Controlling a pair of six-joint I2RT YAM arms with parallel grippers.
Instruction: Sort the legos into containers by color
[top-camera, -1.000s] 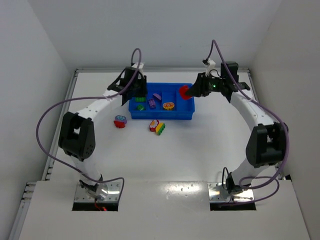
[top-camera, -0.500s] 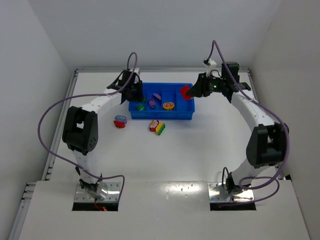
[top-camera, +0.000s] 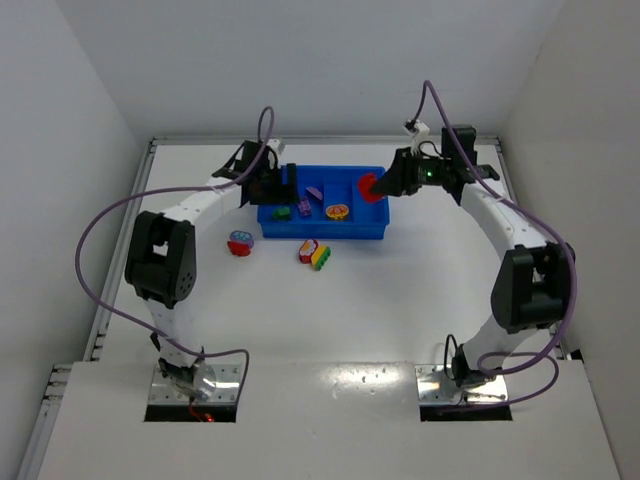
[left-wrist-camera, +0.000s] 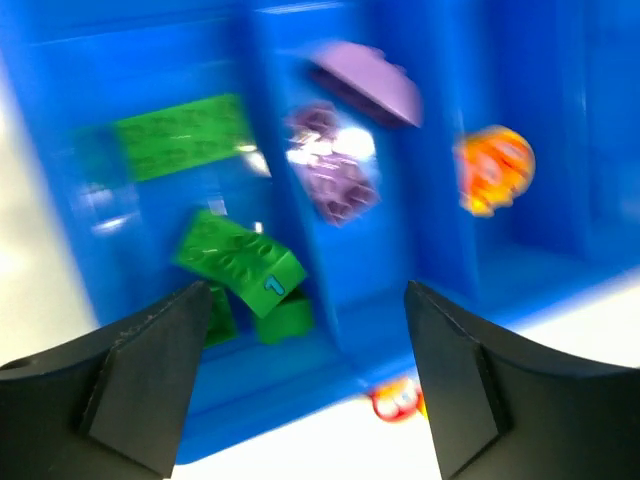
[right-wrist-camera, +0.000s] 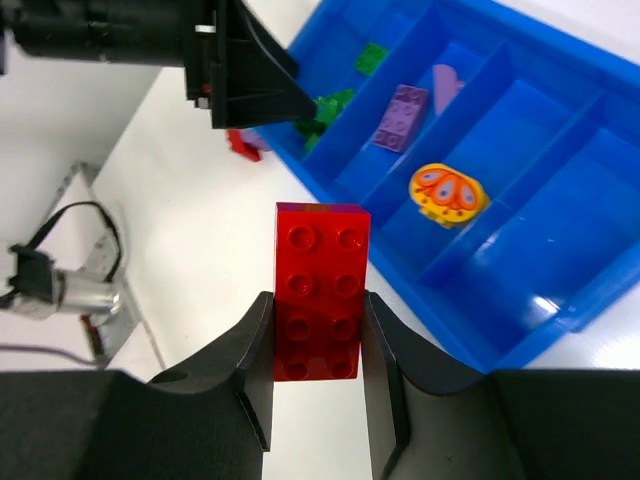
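**Item 1.** Bright blue rectangular plastic tray (top-camera: 323, 233), four compartments side by side, on the white table (top-camera: 400, 300).

**Item 2.** Left gripper (top-camera: 284, 186). From above you get only a dark shape over the tray's left end. Its own wrist view, though blurred, shows you the jaws spread wide with nothing between them, above the leftmost compartment.

**Item 3.** Green plastic bricks (left-wrist-camera: 238, 262), leftmost compartment. One lies flat toward the far wall and the others are tumbled near the front wall. The top view reduces them to one green speck.

**Item 4.** Purple plastic bricks (right-wrist-camera: 402, 118), second compartment, two pieces. The right wrist view shows you one as a flat studded rectangle.

**Item 5.** Round yellow-and-orange plastic piece (right-wrist-camera: 447, 192), third compartment, lying flat.

**Item 6.** Right gripper (right-wrist-camera: 318, 335), clamped on a red eight-stud plastic brick (right-wrist-camera: 320, 285). The brick is held lengthwise between the fingers, with a thin purple edge at its far end. The top view gives you only a red patch at the tray's right end.

**Item 7.** Loose on the table, best seen from above:
- Red-and-purple piece (top-camera: 240, 243), off the tray's front left corner.
- Red, yellow and green cluster (top-camera: 316, 253), just in front of the tray's front wall.
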